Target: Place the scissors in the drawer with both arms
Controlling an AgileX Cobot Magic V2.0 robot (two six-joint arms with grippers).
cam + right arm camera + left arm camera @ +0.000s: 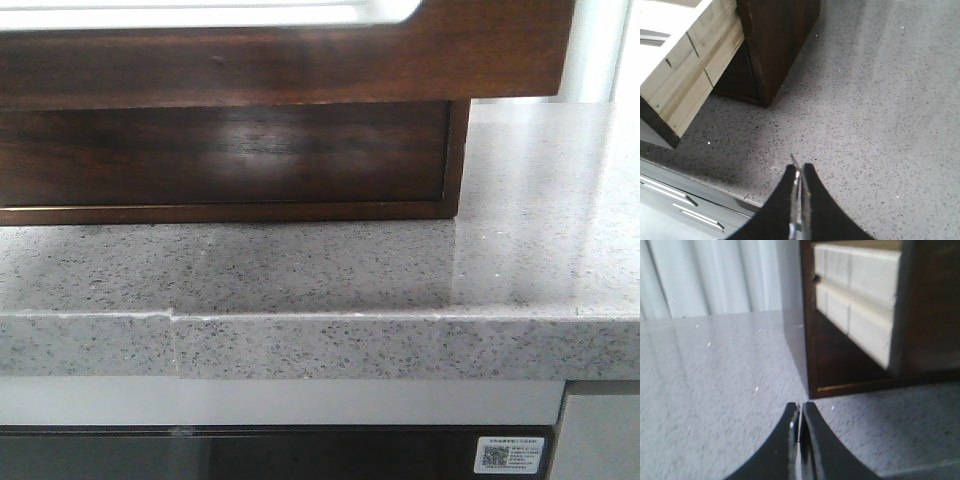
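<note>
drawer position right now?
The drawer is pulled out at the top of the front view, overhanging the cabinet on the speckled counter. Its pale wooden side shows in the right wrist view.

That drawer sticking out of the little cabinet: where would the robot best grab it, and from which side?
Probably by the drawer at its dark front panel, pinched over the top edge, coming down from the robot's own side. No handle shows, and that panel sits nearest the robot, pulled clear of the cabinet. The pale side walls look too far apart for one gripper.
</note>
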